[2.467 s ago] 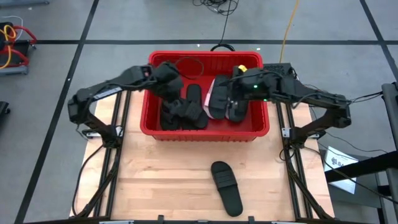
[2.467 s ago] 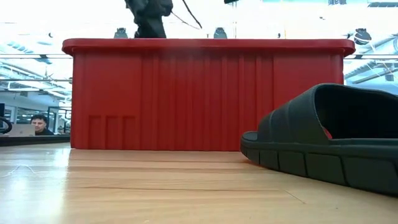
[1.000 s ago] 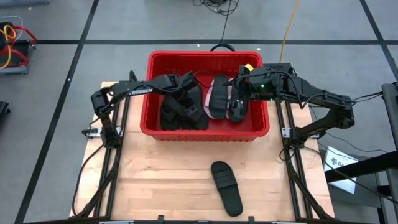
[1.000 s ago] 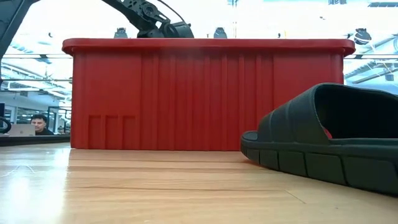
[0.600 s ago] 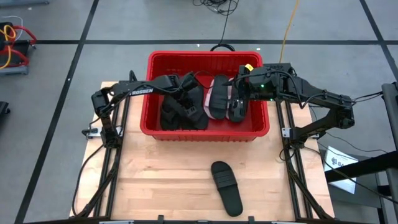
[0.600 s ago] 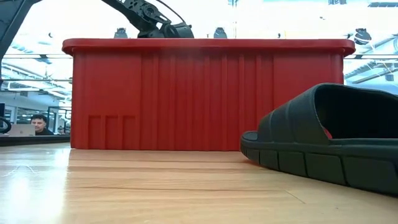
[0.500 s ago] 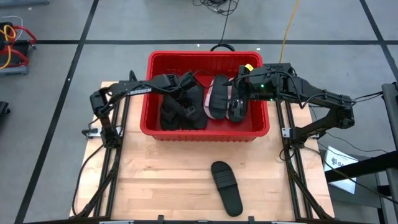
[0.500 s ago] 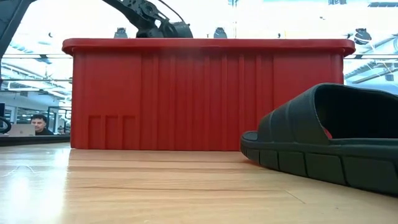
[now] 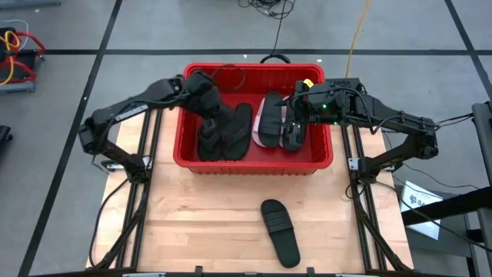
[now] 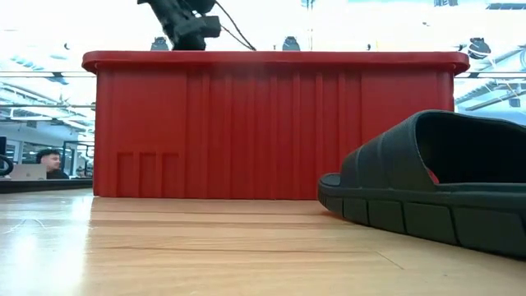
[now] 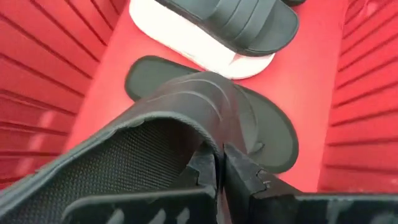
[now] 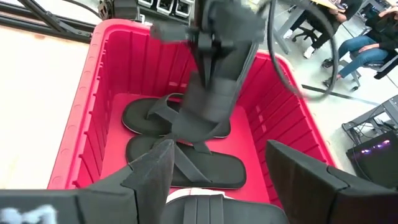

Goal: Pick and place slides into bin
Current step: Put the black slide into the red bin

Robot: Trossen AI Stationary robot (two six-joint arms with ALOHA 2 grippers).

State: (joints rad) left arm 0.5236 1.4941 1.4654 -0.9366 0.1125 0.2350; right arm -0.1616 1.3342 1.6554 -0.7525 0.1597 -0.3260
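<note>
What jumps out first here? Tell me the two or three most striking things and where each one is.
The bright red bin at the table's far middle dominates, with several slides lying in it. Over its left part, the left end effector is shut on a black slide, holding it hanging above the black flip-flops on the floor of the bin. One lone black slide lies on the bare wooden table in front of the bin.

A large ribbed bright red plastic bin (image 10: 271, 123) stands on a pale wooden desk (image 10: 205, 247); a black foam slide (image 10: 427, 185) lies near the camera, while a dark robot arm (image 10: 181, 25) rises above the bin's rim.
</note>
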